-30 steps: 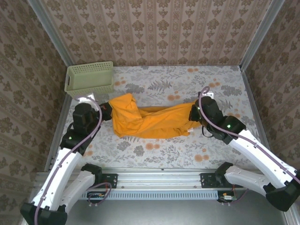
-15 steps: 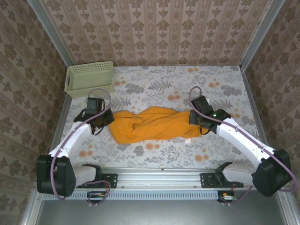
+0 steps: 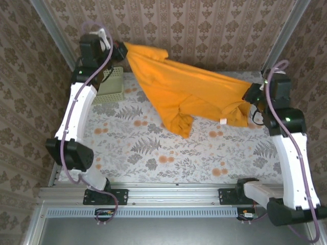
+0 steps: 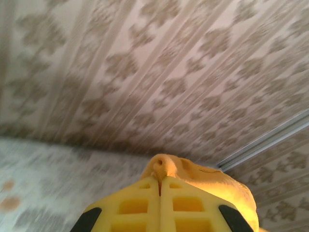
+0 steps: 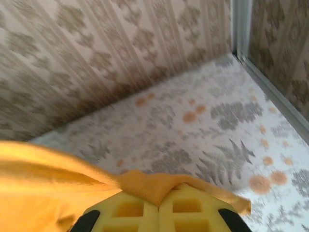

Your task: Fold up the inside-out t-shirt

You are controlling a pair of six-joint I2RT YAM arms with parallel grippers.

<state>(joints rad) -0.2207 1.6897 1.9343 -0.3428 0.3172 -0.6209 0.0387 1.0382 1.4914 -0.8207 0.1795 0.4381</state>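
The t-shirt (image 3: 189,92) spans between the left gripper (image 3: 124,50), up at the far left, and the right gripper (image 3: 249,94) at the right. The basket (image 3: 113,84) sits at the far-left corner of the table (image 3: 153,153).

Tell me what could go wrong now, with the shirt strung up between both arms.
The left jaws are shut on just a small nub of the shirt, so it may slip out. The cloth hangs bunched in the middle and could land creased. Its left end is held near the basket and might snag there when lowered.
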